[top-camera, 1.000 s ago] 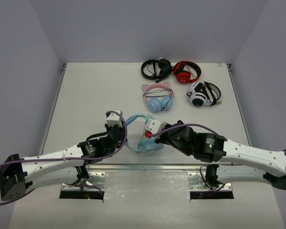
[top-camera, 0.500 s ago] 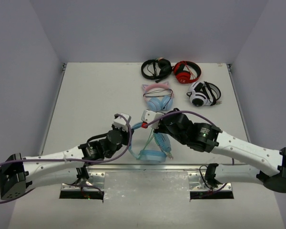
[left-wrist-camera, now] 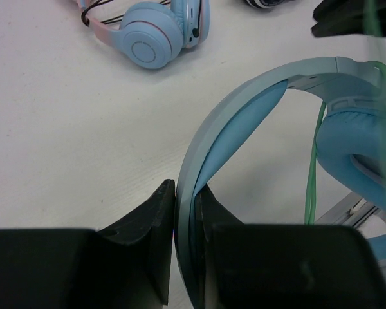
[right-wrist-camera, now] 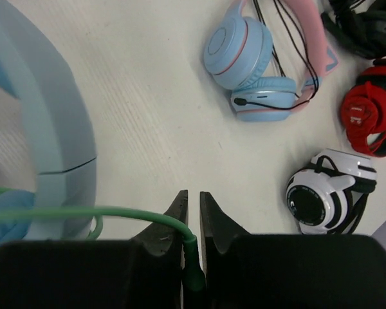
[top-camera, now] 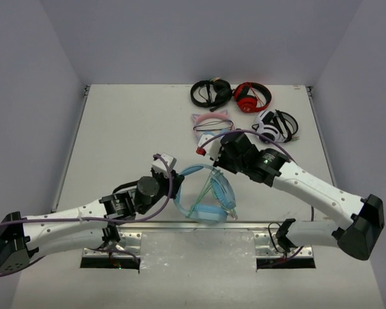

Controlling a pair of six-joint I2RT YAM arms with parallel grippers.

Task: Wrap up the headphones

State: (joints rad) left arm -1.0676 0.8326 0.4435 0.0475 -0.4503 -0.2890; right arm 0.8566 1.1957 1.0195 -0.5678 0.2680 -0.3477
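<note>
The light blue headphones (top-camera: 204,210) are held up near the front edge of the table, between the arms. My left gripper (top-camera: 177,178) is shut on their wide headband (left-wrist-camera: 244,109), which runs up out of the jaws toward a padded cup (left-wrist-camera: 354,148). The thin green cable (left-wrist-camera: 315,161) hangs beside that cup. My right gripper (top-camera: 204,144) is farther back, shut on the cable's plug end (right-wrist-camera: 194,261). From there the cable (right-wrist-camera: 109,212) stretches left to the headband (right-wrist-camera: 45,96).
Pink-and-blue cat-ear headphones (top-camera: 210,120) lie just behind the right gripper, partly hidden by it. White-and-black headphones (top-camera: 275,127) sit to their right. Black headphones (top-camera: 211,93) and red headphones (top-camera: 252,96) rest at the far edge.
My right gripper has carried the cable end away from the near edge toward the cat-ear headphones, drawing the cable out. The blue headphones turned and moved nearer the front with the left gripper.
</note>
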